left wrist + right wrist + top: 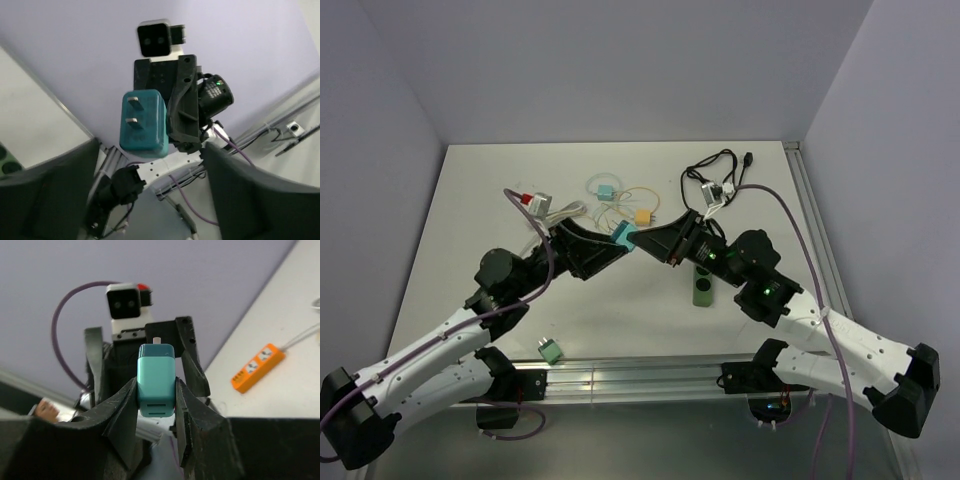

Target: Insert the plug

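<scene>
The plug (625,238), a teal block, is held in the air above the middle of the table (470,220), at the spot where the two arms meet. Both arms reach forward and inward from their bases with elbows bent, so their wrists point at each other across the centre. The right gripper (643,241) is clamped on the plug: in the right wrist view its two dark fingers (125,410) press against the block's left and right sides, and the block stands upright between them. The left gripper (609,244) faces it with jaws spread wide and holds nothing. In the left wrist view its fingers (50,190) stand far apart at the lower corners, and the plug's two metal prongs (133,110) point toward that camera. From the right wrist, the left fingers flank the plug's far end; whether they touch it I cannot tell. An orange power strip (257,365) lies flat on the table beyond, and a black cable (715,170) is coiled near the far right corner.
</scene>
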`<action>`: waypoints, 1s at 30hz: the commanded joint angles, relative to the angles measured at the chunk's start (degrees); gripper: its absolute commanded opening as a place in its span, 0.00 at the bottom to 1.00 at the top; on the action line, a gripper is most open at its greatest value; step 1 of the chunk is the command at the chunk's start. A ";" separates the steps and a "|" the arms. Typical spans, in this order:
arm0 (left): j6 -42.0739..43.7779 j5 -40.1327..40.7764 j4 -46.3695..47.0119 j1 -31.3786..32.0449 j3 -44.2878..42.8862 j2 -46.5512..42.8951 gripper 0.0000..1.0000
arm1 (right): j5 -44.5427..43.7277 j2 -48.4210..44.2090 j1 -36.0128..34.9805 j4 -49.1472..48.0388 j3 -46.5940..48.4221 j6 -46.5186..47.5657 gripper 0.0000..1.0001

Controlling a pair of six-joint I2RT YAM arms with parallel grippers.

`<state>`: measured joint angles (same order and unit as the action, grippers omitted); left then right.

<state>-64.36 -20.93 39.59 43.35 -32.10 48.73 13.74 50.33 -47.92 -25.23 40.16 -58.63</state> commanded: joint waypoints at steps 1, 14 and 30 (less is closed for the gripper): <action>6.25 4.91 -15.87 0.33 -3.85 -4.07 0.99 | -7.74 -2.77 -0.33 15.57 6.41 5.27 0.00; 18.30 27.78 -51.45 0.33 -8.51 -19.19 0.98 | -13.63 20.56 21.38 76.89 41.45 31.71 0.00; 15.67 19.36 -46.89 0.33 -1.83 -20.25 0.93 | -16.48 50.74 27.78 99.15 58.53 46.49 0.00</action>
<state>-47.88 1.69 -10.17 43.64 -34.72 28.40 -3.92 101.49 -22.15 69.49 93.34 -15.88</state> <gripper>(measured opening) 0.937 0.380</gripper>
